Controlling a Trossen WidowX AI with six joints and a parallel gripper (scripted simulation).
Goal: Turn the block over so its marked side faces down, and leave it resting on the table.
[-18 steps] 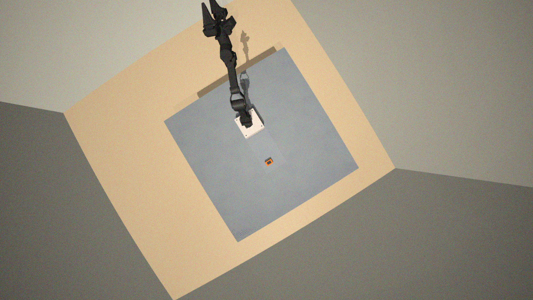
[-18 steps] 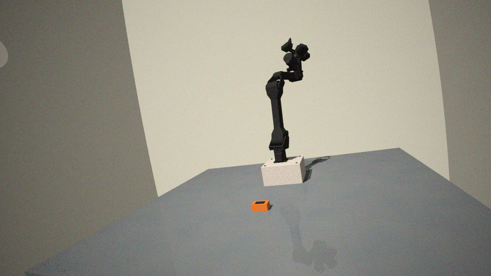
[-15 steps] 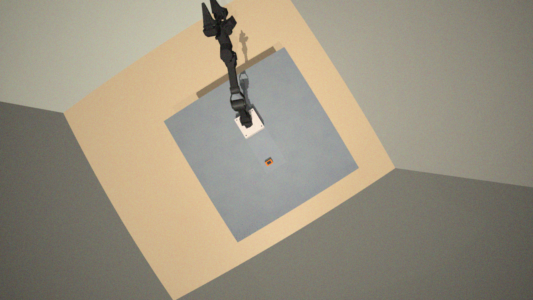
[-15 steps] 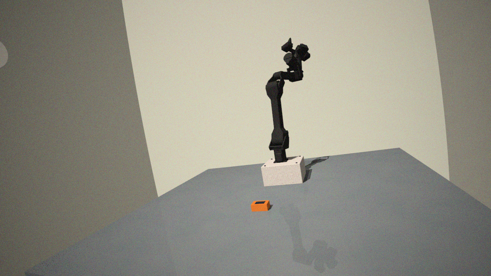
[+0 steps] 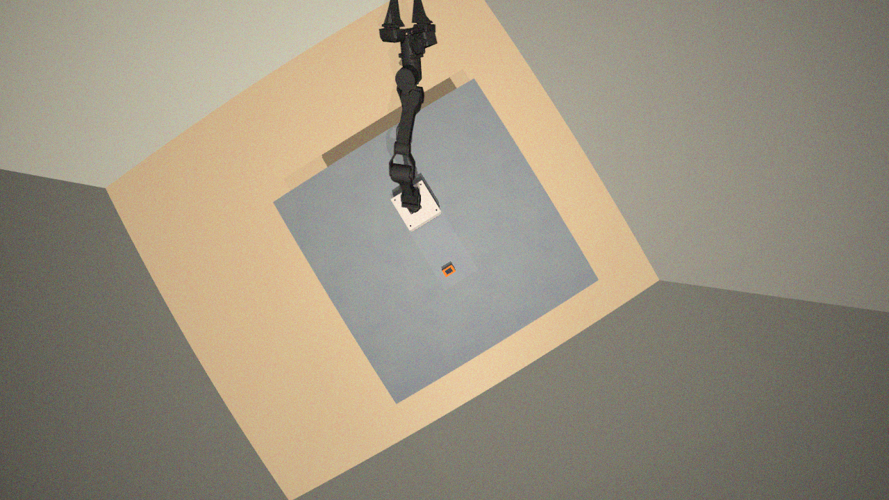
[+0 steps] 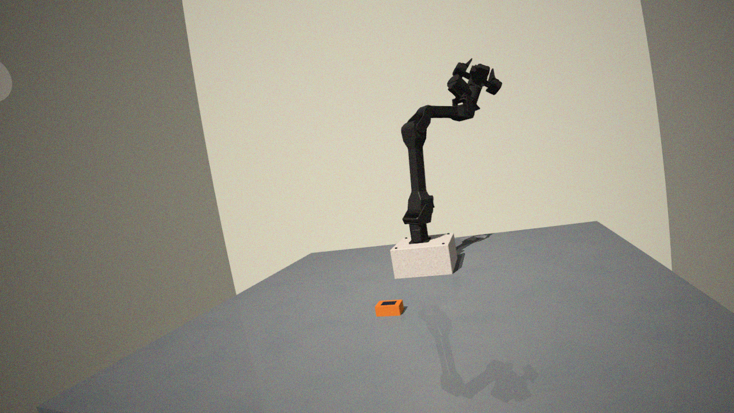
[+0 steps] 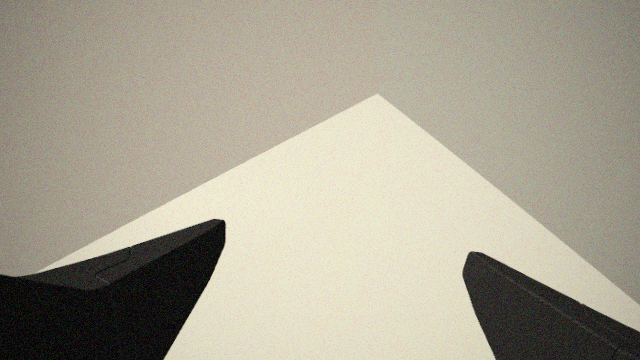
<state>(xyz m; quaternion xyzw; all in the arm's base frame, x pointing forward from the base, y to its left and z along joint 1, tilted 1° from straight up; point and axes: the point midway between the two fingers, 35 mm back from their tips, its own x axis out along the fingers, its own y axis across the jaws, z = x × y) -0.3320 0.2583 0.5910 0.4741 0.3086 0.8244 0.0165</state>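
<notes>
The orange block (image 5: 444, 271) (image 6: 388, 310) rests flat on the grey-blue table (image 5: 497, 217) (image 6: 287, 328), in front of the arm's base. Its dark marked side faces up. My gripper (image 6: 481, 65) (image 7: 345, 247) is open and empty, high above the table and far from the block, with its fingers pointing up and away from it. In the top view the gripper is at the top edge of the view and its fingertips are cut off. The wrist view shows both fingers wide apart with only walls and ceiling beyond them; the block is not in that view.
The white base box (image 5: 428, 216) (image 6: 423, 263) carries the arm and stands behind the block. The black arm (image 5: 405, 121) (image 6: 416, 169) rises from it and bends away from the block. A tan floor (image 5: 205, 236) surrounds the table, with plain walls beyond.
</notes>
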